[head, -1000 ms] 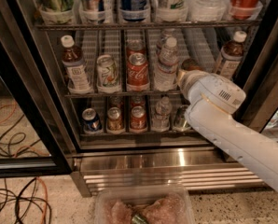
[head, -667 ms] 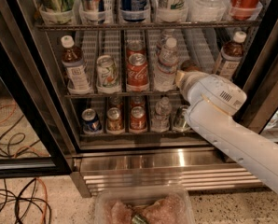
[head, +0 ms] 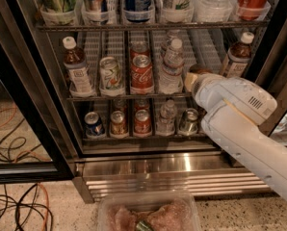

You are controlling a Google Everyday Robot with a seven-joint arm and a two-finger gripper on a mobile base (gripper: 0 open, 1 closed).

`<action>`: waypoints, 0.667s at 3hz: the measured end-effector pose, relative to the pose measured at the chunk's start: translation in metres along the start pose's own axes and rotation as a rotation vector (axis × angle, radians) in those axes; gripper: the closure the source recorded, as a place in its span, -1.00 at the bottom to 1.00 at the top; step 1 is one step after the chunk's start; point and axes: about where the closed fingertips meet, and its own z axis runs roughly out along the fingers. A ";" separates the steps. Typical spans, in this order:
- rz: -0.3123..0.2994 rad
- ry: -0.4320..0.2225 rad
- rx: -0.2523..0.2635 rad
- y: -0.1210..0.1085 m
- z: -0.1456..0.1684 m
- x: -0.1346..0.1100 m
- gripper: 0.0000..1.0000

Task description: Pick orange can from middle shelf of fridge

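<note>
**Position.** The arm (head: 244,129) enters from the lower right and reaches into the fridge (head: 148,170) at the level of the middle shelf (head: 100,98). The gripper (head: 190,81) is at the right-hand part of that shelf, just right of the water bottle (head: 171,67) and left of the brown bottle (head: 236,57). The wrist housing covers its working end. The gripper is closed, but whether on anything cannot be told.

**Target.** The orange can (head: 200,69) stands in the lane directly behind the gripper. Only a dark copper sliver of its upper part shows above the wrist. Contact between gripper and can cannot be confirmed. The Coke can (head: 141,73) and the white-and-green can (head: 110,73) stand further left and are not involved.

**Handling assessment.** A drink can of this kind is judged moderately heavy if full. It is stiff along its height but thin-walled, so a hard squeeze would dent it. The body is smooth, and in a cooler it may be damp, so slip is likely under a light grip. The best hold is across the middle of the body, with the jaws on opposite sides. This keeps them clear of the tapered top and the rim.

**Risks.** The lane is narrow and the two bottles stand close on either side. A sideways pull could knock one over. A straight withdrawal toward the front is advised, with a slight lift to clear the shelf edge.
</note>
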 end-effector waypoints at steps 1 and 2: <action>0.008 -0.050 -0.036 0.009 -0.016 -0.032 1.00; 0.007 -0.050 -0.036 0.009 -0.016 -0.032 1.00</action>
